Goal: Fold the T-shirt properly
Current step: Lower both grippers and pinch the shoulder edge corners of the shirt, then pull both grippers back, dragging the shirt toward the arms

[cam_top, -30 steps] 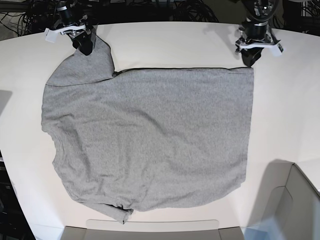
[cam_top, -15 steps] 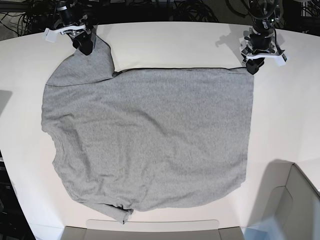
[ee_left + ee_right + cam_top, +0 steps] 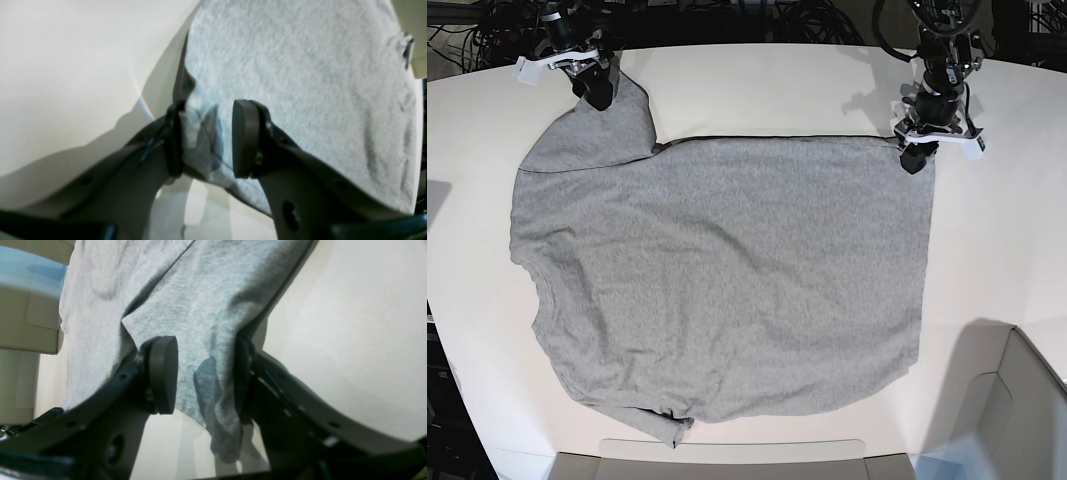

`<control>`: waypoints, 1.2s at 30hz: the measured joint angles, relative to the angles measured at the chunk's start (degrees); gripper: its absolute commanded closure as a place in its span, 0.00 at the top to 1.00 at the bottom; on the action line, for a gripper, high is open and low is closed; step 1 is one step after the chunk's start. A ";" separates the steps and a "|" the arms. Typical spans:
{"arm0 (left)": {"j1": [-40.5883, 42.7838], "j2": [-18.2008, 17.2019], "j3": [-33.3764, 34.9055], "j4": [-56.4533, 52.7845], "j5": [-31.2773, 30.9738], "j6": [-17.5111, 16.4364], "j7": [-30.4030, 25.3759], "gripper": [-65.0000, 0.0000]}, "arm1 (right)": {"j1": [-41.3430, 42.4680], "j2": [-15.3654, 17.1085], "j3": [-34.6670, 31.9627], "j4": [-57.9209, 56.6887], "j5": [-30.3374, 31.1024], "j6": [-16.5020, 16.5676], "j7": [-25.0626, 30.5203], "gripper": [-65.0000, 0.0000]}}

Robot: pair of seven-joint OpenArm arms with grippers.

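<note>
My T-shirt [image 3: 727,280] lies spread flat over the middle of the white bench [image 3: 777,85], plain grey face up. Its nearest edge, at 6 o'clock, is rumpled into a small bunch by the bench rim; a grey bin [image 3: 1017,410] sits at 5 o'clock. Farther back, one sleeve runs up toward 11 o'clock and the straight dark-seamed edge crosses the far side.

At 1 o'clock my left claw [image 3: 914,160] is down at the far corner of the shirt. Its jaws are spread, with the corner cloth [image 3: 200,140] between them and lying against one pad; the other pad [image 3: 245,138] stands clear.

At 11 o'clock my right claw [image 3: 595,92] sits at the sleeve tip, jaws also spread. A fold of sleeve [image 3: 217,406] hangs between them, touching one pad, apart from the other [image 3: 163,373].
</note>
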 measured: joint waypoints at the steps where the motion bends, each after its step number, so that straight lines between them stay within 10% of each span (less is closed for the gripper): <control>1: -0.02 -0.02 0.00 -0.66 -0.11 -0.59 -0.15 0.34 | 0.00 0.00 0.00 0.00 0.00 0.00 0.00 0.36; 8: -0.61 -0.46 -0.17 -2.62 -0.02 0.07 -0.74 0.00 | -0.13 1.60 -0.26 -0.39 0.04 -0.76 -1.68 0.00; 28: 4.79 -0.92 -4.68 2.12 0.02 0.83 1.57 0.00 | -5.20 3.82 -0.09 5.09 -0.02 -2.84 -3.43 0.00; 36: 8.63 -1.99 -5.46 2.45 -0.33 0.22 0.79 0.00 | -8.11 -0.55 0.22 10.05 -12.68 -3.04 -3.78 0.00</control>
